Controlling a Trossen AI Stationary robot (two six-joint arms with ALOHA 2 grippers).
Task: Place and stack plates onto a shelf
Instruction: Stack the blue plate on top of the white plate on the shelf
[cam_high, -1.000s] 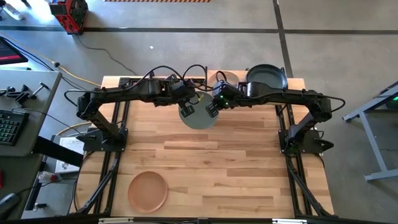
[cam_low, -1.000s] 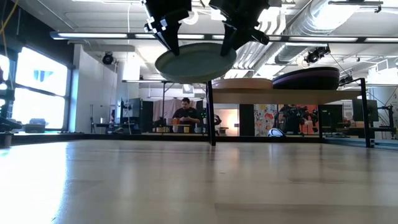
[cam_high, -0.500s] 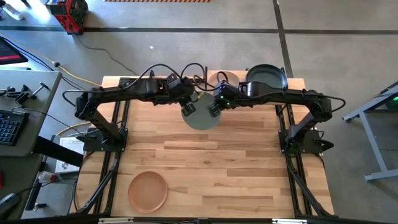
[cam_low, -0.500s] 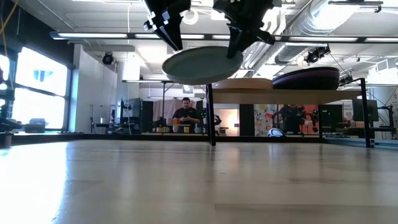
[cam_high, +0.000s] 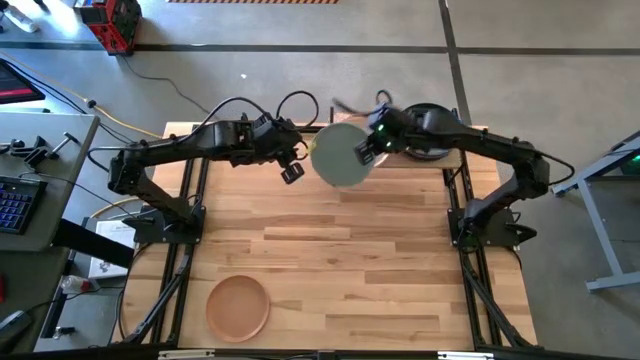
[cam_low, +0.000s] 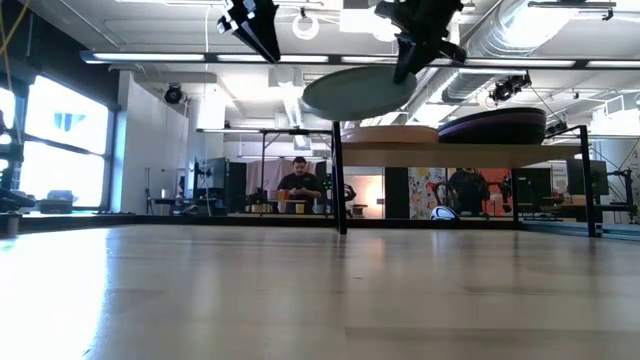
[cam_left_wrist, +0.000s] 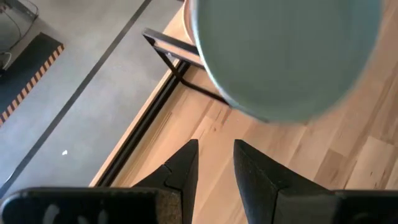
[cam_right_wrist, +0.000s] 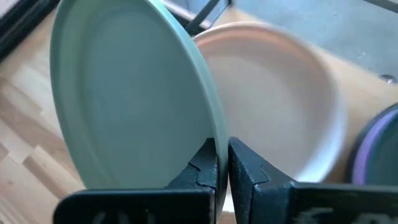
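Change: since a second ago the sage plate (cam_high: 339, 153) has been let go by the left gripper (cam_high: 291, 173) and carried toward the shelf (cam_low: 470, 147) by the right gripper (cam_high: 364, 152) alone.
Terracotta plate (cam_high: 238, 307): lying flat on the table (cam_high: 380, 270) near its front left corner, well apart from both arms.
Left arm: drawn back to the left of the sage plate, reaching in over the table's left edge; its fingers (cam_left_wrist: 180, 171) are held narrowly apart with nothing between them.
Sage plate: held in the air, tilted, just beside the beige plate (cam_right_wrist: 280, 106) and partly above it.
Right arm: stretched from the right across the shelf; its fingers (cam_right_wrist: 205, 163) are pinched shut on the sage plate's rim.
Shelf: at the table's back right, with the beige plate to the left and a purple plate (cam_low: 492, 124) to the right.
Risk: with one thin rim grip, the plate could pivot or slip out.
Risk: if lowered tilted, its edge could strike the beige plate and sit crooked.
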